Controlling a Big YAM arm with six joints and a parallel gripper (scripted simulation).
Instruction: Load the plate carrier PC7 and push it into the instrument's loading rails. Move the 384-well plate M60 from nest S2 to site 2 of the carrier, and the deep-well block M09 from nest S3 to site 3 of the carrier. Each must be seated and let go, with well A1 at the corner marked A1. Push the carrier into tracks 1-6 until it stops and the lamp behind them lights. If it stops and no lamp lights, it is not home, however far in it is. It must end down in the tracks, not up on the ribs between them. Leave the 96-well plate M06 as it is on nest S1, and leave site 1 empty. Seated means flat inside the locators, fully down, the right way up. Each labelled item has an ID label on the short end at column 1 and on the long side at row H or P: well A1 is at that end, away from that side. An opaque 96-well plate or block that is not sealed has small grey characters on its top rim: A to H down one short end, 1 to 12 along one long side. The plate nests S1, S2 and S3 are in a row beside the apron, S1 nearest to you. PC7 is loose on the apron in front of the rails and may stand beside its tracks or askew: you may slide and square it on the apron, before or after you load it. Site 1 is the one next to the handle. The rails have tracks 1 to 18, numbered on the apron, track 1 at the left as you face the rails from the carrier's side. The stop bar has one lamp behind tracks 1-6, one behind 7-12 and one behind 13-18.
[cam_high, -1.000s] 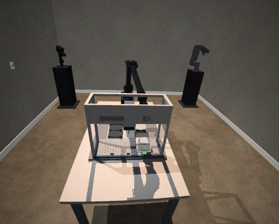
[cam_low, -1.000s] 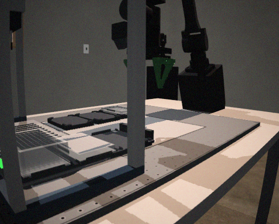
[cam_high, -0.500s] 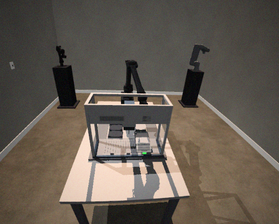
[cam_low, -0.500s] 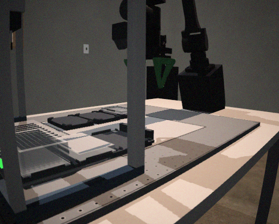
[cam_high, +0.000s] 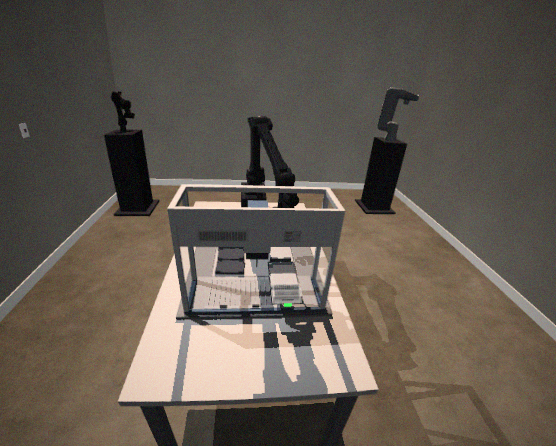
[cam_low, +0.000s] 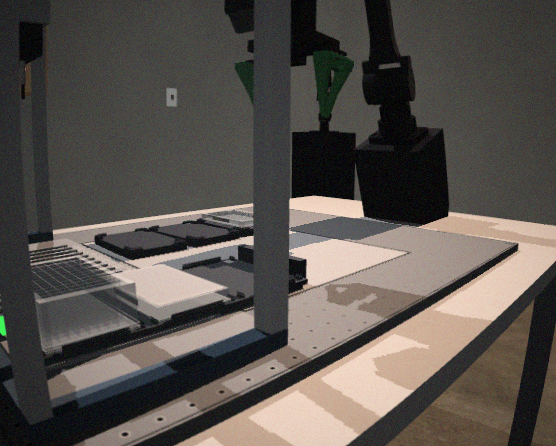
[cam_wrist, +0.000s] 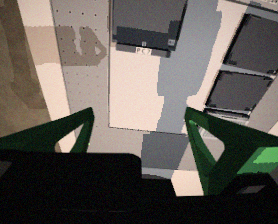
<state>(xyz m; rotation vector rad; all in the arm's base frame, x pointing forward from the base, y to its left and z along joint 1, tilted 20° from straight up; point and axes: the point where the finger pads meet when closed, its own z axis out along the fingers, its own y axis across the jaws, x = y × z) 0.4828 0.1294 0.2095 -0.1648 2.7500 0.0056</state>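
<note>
While green lamp (cam_high: 287, 305) glows behind tracks, carrier PC7 (cam_wrist: 144, 30) sits pushed in, plates aboard; fingers spread wide, empty, high above apron, likely clearing handle.

A laboratory automation room is indicated. At frame centre, a pale table (cam_high: 150, 370) is seen carrying a grey open-framed instrument enclosure (cam_high: 255, 222) over a deck with numbered rails, plate nests (cam_low: 165, 236) and clear microplates (cam_low: 80, 320). A green lamp (cam_high: 287, 305) is lit at the deck's near edge. A black robot arm (cam_high: 267, 150) is mounted behind. Two pedestals (cam_high: 129, 170) with small robot arms are placed at upper left and upper right, against bare grey walls.
</note>
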